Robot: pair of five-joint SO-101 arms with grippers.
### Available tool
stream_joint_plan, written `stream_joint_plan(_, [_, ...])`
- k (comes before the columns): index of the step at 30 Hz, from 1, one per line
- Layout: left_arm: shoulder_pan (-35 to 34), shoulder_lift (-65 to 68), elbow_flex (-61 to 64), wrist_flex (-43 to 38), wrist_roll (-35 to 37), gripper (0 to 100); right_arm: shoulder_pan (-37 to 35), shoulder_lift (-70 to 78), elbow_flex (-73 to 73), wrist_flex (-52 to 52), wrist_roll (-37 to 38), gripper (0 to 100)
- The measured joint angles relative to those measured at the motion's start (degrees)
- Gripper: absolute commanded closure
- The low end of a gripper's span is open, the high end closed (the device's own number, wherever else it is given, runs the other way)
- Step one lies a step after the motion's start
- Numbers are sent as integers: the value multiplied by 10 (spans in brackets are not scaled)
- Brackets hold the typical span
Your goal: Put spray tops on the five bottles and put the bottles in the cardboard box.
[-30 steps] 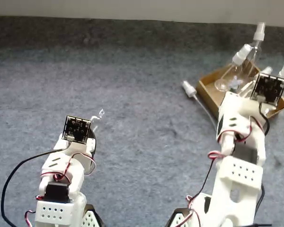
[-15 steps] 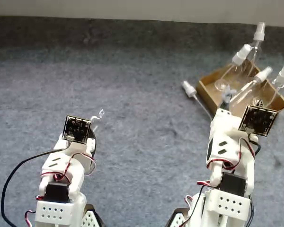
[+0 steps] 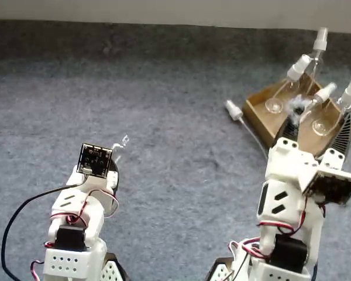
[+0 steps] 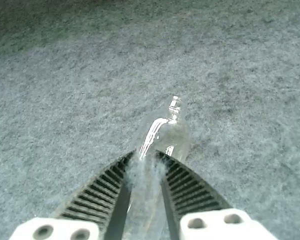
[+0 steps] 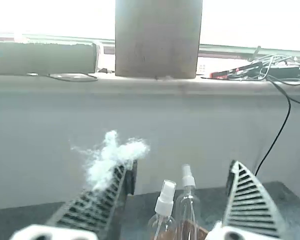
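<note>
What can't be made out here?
High view: body of the uncapped bottle, hidden under the left arm.
High view: near side of the cardboard box, behind the right arm.
Right wrist view: capped bottles, lower parts cut by the edge.
Left wrist view: bottle base, inside the left gripper.

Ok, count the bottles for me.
5. Four bottles, tops on, lean in the box; the fifth, bare-necked, is in the left gripper. The right arm hides part of the box.

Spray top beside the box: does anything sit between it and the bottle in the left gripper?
Nothing visible does. The spray top lies on the carpet beside the cardboard box, and no object shows on the stretch between it and the topless bottle clamped in the left gripper.
</note>
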Motion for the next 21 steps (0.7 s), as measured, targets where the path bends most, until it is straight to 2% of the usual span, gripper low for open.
stream_joint_plan(13, [0, 0, 0, 0, 0, 986, 0, -57, 26, 18, 0, 745])
stream_joint_plan(17, [0, 0, 0, 0, 0, 986, 0, -57, 30, 78, 0, 745])
stream_joint_plan(21, [0, 0, 0, 0, 0, 986, 0, -57, 30, 193, 0, 745])
